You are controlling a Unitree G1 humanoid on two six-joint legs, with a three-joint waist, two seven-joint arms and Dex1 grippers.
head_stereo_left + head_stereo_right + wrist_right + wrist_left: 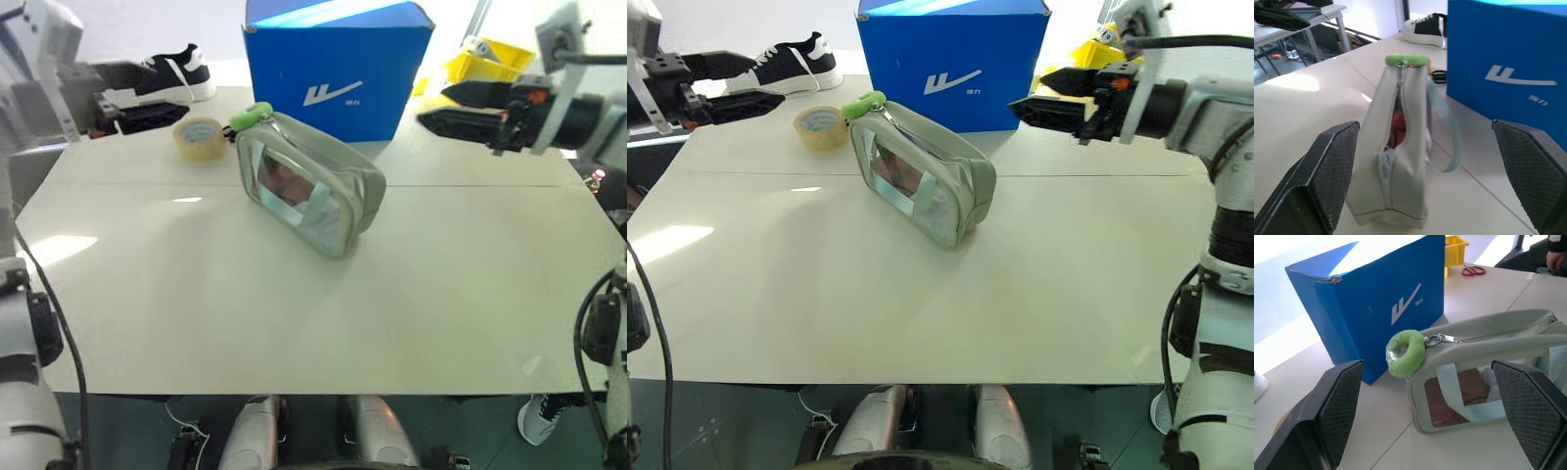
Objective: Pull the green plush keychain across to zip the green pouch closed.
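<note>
You see the green plush keychain as fuzzy, matt pile on a small shiny metal ring. The green pouch is smooth matt fabric with glossy clear plastic windows that catch reflections. The blue shoebox looks like smooth cardboard with a slight sheen. The tape roll is glossy tan plastic. The table is smooth, faintly reflective board. Your finger pads carry a fine diamond-textured black surface.

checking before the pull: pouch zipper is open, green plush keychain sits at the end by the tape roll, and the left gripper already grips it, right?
Not quite. The left gripper is open and clear of the green plush keychain, as the left wrist view shows. The rest holds.
</note>
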